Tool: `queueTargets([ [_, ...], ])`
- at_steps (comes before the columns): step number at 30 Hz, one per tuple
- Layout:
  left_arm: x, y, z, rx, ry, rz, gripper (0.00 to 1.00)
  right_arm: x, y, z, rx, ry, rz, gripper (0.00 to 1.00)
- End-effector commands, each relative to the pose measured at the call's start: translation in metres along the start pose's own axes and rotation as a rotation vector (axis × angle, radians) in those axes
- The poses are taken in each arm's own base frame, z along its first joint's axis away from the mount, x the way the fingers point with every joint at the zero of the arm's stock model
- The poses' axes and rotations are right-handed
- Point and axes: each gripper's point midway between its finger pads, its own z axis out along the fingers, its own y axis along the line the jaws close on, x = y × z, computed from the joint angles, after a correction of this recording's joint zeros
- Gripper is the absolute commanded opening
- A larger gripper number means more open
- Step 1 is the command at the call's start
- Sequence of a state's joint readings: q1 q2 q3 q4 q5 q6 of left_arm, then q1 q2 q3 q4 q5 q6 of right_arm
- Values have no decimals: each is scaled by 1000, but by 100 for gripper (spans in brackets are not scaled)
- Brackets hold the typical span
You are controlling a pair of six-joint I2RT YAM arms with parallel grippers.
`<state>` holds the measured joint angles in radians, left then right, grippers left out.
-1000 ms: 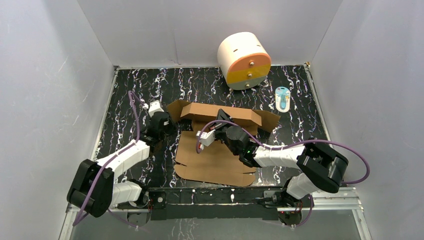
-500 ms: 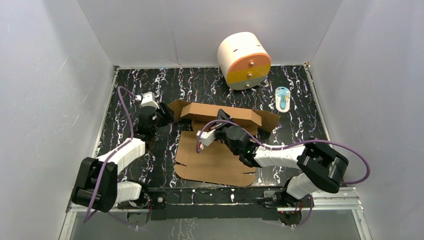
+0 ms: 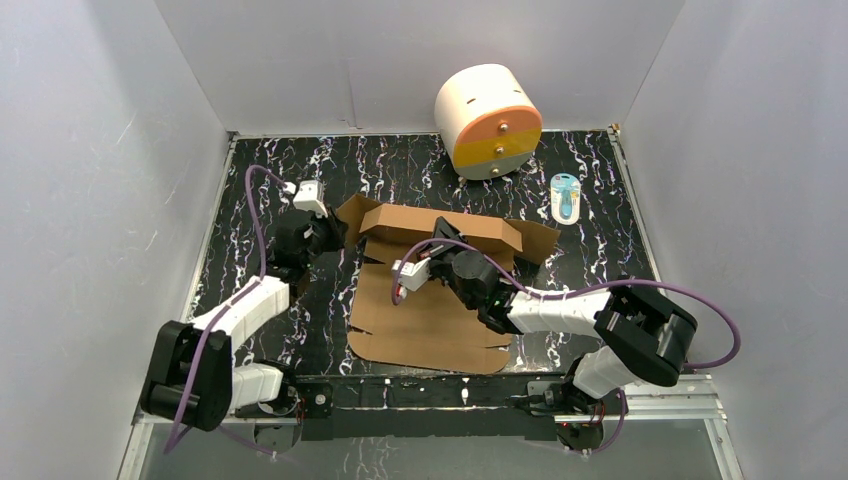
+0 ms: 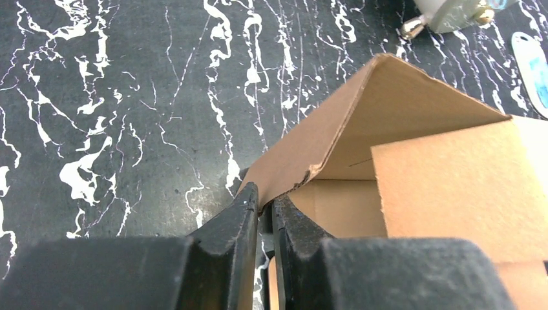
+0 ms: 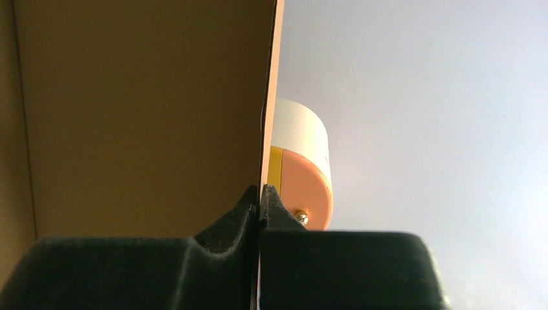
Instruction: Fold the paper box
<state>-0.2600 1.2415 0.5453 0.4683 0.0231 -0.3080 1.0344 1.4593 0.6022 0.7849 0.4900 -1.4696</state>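
The paper box (image 3: pixel 430 325) is a brown cardboard sheet lying flat in the middle of the table, its far panel and side flaps folded up. My left gripper (image 3: pixel 338 232) is at the box's far-left flap. In the left wrist view its fingers (image 4: pixel 265 203) are pinched on the low corner of that raised flap (image 4: pixel 400 116). My right gripper (image 3: pixel 440 245) reaches over the sheet to the upright far panel. In the right wrist view it (image 5: pixel 260 194) is shut on the thin edge of that panel (image 5: pixel 142 116).
A white cylinder with an orange-yellow face (image 3: pixel 488 120) stands at the back, just beyond the box, and shows past the panel edge (image 5: pixel 300 161). A small blue-and-white item (image 3: pixel 565 197) lies at the back right. Grey walls enclose the black marbled table (image 3: pixel 260 190).
My left gripper swung out toward the far left, then came back to the flap corner and closed on it. The right arm and the box have not moved.
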Motion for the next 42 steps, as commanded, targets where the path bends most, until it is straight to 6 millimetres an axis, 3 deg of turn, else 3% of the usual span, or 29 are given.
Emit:
queueTargets([
  [1, -50, -25, -20, 79, -95, -22, 9, -11, 7, 4, -45, -44, 13, 0],
  [8, -37, -28, -36, 71, -26, -88, 2, -11, 6, 6, -42, -42, 8, 0],
  [12, -27, -40, -40, 106, 26, -112, 0, -10, 7, 6, -43, -39, 8, 0],
  [20, -32, -57, -51, 128, 59, -220, 1, -10, 3, 9, -19, -31, 10, 0],
  [26, -30, -83, -58, 186, 95, -251, 2, -11, 2, 13, -4, -28, 6, 0],
  [34, -8, -100, -70, 202, 151, -225, 5, -14, -8, 14, 23, -38, 6, 0],
  [42, 1, -123, -86, 290, 176, -238, 7, -16, -14, 18, 43, -46, -11, 0],
])
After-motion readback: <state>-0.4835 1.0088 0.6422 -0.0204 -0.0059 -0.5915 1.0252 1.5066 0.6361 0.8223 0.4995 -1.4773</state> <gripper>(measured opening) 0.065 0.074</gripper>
